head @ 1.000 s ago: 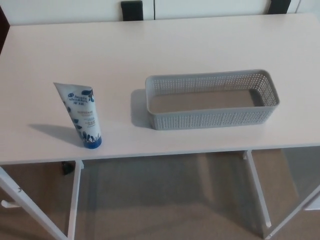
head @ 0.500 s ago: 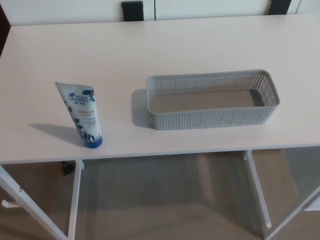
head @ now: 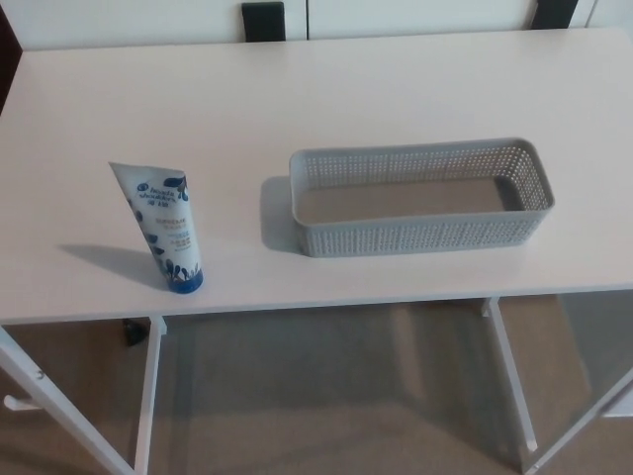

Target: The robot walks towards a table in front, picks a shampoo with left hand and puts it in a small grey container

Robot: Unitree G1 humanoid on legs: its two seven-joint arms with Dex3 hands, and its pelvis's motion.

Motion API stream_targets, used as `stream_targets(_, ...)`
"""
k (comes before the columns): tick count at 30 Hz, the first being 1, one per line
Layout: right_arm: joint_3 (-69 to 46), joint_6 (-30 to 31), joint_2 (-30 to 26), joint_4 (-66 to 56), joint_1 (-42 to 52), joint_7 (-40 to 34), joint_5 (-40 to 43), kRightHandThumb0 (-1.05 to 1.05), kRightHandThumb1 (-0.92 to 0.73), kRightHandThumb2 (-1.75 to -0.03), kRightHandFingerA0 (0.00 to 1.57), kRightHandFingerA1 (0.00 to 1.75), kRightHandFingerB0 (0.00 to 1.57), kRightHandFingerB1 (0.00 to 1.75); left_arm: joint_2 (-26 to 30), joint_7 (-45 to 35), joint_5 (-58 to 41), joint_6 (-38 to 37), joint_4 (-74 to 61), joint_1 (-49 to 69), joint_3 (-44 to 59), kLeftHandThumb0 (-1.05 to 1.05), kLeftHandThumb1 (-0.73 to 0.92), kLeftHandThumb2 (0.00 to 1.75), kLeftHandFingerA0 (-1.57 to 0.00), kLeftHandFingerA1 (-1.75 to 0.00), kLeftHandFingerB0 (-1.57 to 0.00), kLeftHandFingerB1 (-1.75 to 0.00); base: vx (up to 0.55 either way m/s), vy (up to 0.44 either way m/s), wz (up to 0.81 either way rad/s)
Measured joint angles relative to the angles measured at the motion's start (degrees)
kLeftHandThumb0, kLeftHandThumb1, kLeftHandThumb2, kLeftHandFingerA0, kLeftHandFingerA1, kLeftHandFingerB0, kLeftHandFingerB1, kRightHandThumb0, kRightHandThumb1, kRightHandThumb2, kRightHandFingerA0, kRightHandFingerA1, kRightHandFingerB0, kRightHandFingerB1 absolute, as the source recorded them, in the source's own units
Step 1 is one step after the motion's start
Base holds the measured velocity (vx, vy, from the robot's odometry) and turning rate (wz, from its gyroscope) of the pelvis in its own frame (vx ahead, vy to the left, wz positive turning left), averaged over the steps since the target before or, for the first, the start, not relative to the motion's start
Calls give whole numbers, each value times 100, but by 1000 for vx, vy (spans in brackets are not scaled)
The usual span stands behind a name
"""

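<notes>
A white and blue shampoo tube [head: 165,226] stands on its blue cap near the front left of the white table [head: 297,99], leaning slightly. To its right sits a long grey perforated container [head: 420,230], with nothing inside. A gap of bare tabletop separates the two. Neither of my hands shows in the head view.
The table's front edge [head: 316,305] runs across the lower part of the picture, with white legs [head: 148,386] and beige floor below. Two dark strips show beyond the far edge.
The whole picture has shifted very slightly, so the camera moved a little. The tube and the container stand as before.
</notes>
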Motion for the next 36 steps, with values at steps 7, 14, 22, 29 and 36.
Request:
stream_targets(7, 131, -22, -4, 2, 55, -12, -81, -21, -67, -60, 69, 49, 49, 41, 623, -238, -517, 605, -436, -926, -1, -19, 44, 60, -6, -36, -9, -16, 0, 0, 0)
stream_targets(14, 159, -42, -7, -2, 69, -26, -154, -23, -68, -60, 71, 50, 52, 42, 813, -431, -647, 1231, -161, -1661, -375, -24, 48, 54, -5, -30, 0, -22, 0, 0, 0)
stream_targets(22, 236, -110, -38, -41, 104, -38, -223, -23, -70, -60, 70, 49, 50, 41, 676, -514, -518, 1796, 610, -2265, -1073, -35, 43, 54, -2, -28, 0, -20, 0, 0, 0)
stream_targets(29, 242, -120, -50, -61, 132, -42, -265, -23, -68, -60, 69, 49, 50, 42, 473, -431, -265, 2000, 896, -2336, -1413, -41, 29, 65, 0, -20, 0, -12, 0, 0, 0)
stream_targets(36, 240, -134, -59, -58, 170, -37, -282, -21, -71, -61, 67, 48, 49, 41, 250, -305, -149, 2260, 925, -2338, -1554, -43, 30, 66, 0, -21, 0, -13, 0, 0, 0)
